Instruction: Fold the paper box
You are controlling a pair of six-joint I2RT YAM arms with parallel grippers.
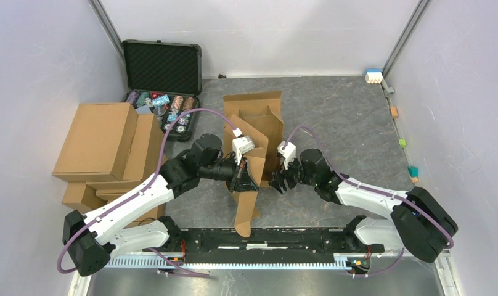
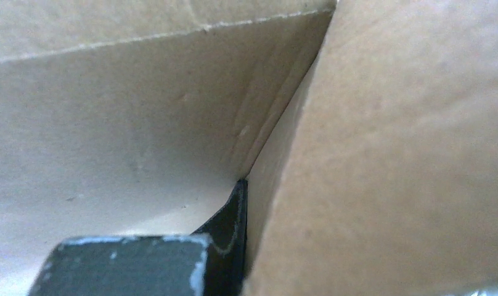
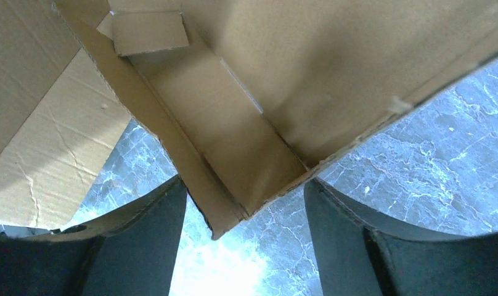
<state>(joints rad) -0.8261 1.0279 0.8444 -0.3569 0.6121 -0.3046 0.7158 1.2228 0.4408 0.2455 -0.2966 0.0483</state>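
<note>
The paper box (image 1: 254, 123) is a brown cardboard sheet, partly folded, lying from mid-table toward the near edge with one long flap (image 1: 248, 209) standing up. My left gripper (image 1: 243, 177) is shut on that raised flap. In the left wrist view cardboard (image 2: 388, 154) fills the frame, with one dark finger (image 2: 233, 222) pressed against a crease. My right gripper (image 1: 280, 183) is open at the box's right side. In the right wrist view a folded corner of the box (image 3: 234, 160) pokes between its spread fingers (image 3: 151, 246) without touching them.
A pile of ready-made brown cartons (image 1: 105, 148) stands at the left. Behind it is an open black foam-lined case (image 1: 162, 65) with coloured chips (image 1: 172, 111). Small coloured blocks (image 1: 373, 76) lie along the right wall. The table is grey marble (image 1: 345, 123).
</note>
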